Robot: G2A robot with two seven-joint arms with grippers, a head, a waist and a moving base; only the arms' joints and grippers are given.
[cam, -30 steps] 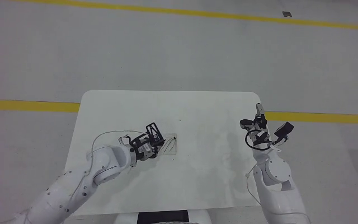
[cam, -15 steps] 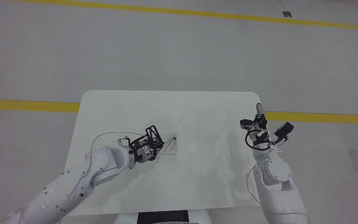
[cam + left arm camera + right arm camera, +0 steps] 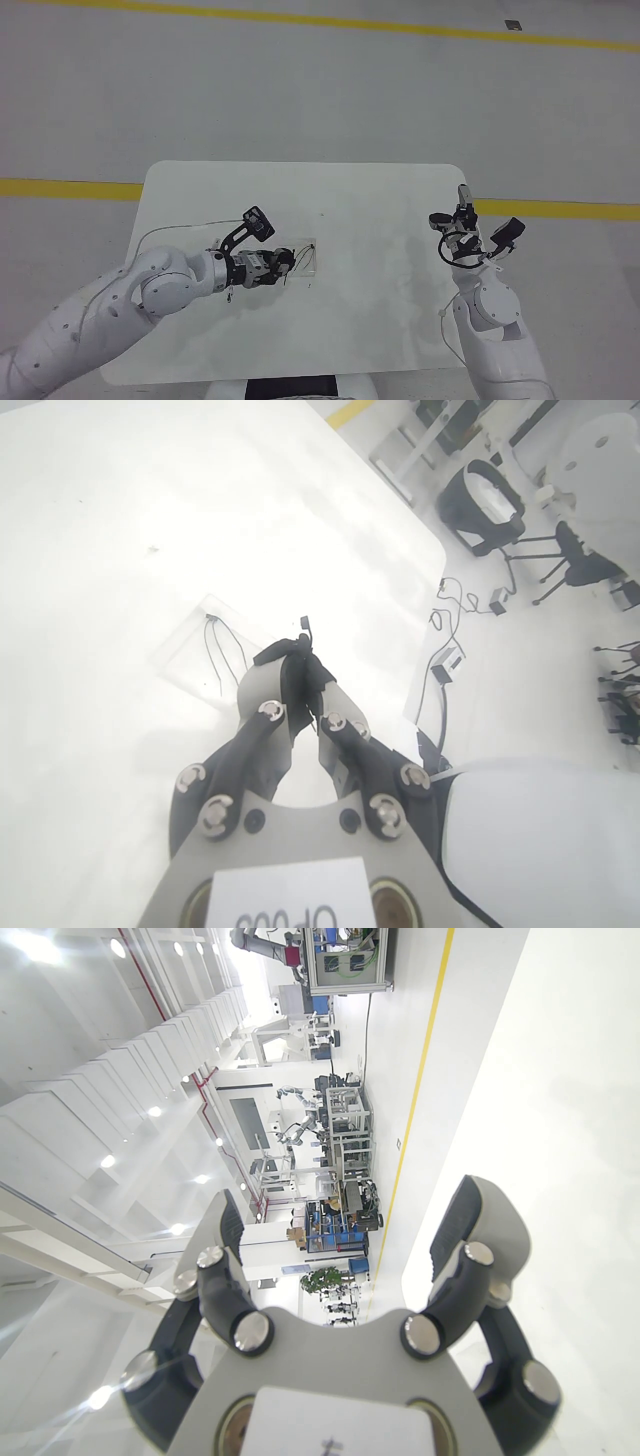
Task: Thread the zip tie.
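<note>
Rolled over since a second ago, the left arm's wrist now lies more level across the white rectangular table (image 3: 380,320), its elbow swung out toward the table's left edge, while its fingertips stay at the same spot beside the clear sheet. The right arm has not shifted.

The left gripper (image 3: 300,650) hangs low over the left-centre of the table, its black-padded fingers (image 3: 272,657) pressed together on a thin black zip tie (image 3: 304,620). The tie's small square head pokes out just past the fingertips and a sliver of its strap trails back between the pads. Seen from above, the left gripper (image 3: 283,264) sits at the left edge of a flat clear plastic sheet (image 3: 308,258).

The right gripper (image 3: 345,1200) is held up at the table's right edge, well apart from the sheet. Its two fingers are spread wide with nothing between them, and they point away over the floor with its yellow line.

The sheet (image 3: 185,640) lies flat on the tabletop, and on it rest three fine dark strands joined at a tiny dark head (image 3: 209,616).
</note>
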